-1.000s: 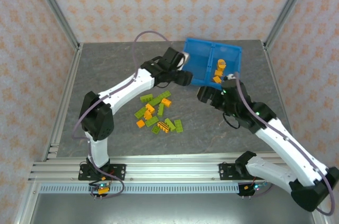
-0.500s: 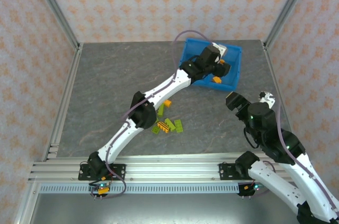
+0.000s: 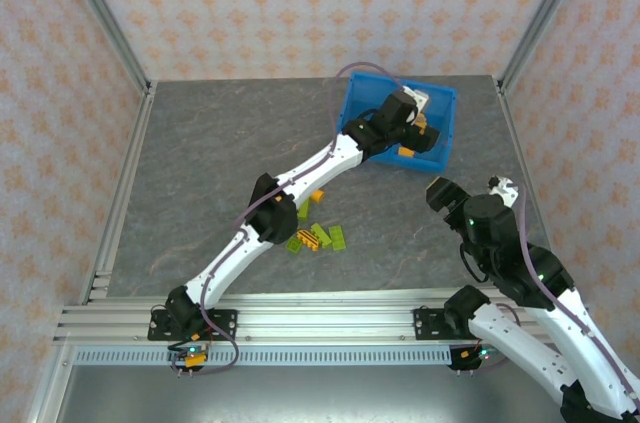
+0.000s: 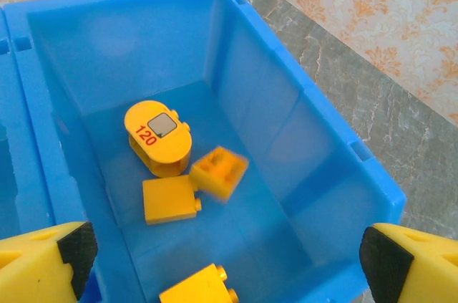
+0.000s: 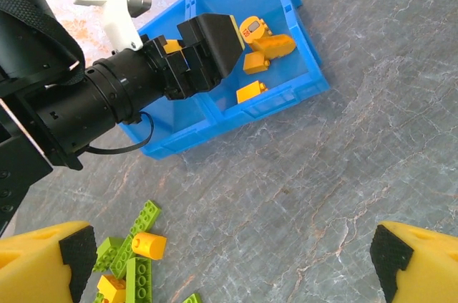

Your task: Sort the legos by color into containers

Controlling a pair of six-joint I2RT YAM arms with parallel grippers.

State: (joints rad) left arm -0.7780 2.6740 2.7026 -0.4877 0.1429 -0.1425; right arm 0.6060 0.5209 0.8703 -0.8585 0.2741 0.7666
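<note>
Beneath my left pincer (image 4: 229,256), jaws wide and empty, an orange brick (image 4: 218,172) lies tilted in the blue bin (image 4: 315,113), right compartment, among other orange ones. Drop looks done; next I must swing back to the loose legos (image 3: 320,236) behind me.

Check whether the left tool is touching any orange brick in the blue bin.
Apart. In the left wrist view the left tool stands open, its fingertips at the lower corners, with bare blue bin floor between them and every orange brick.
</note>
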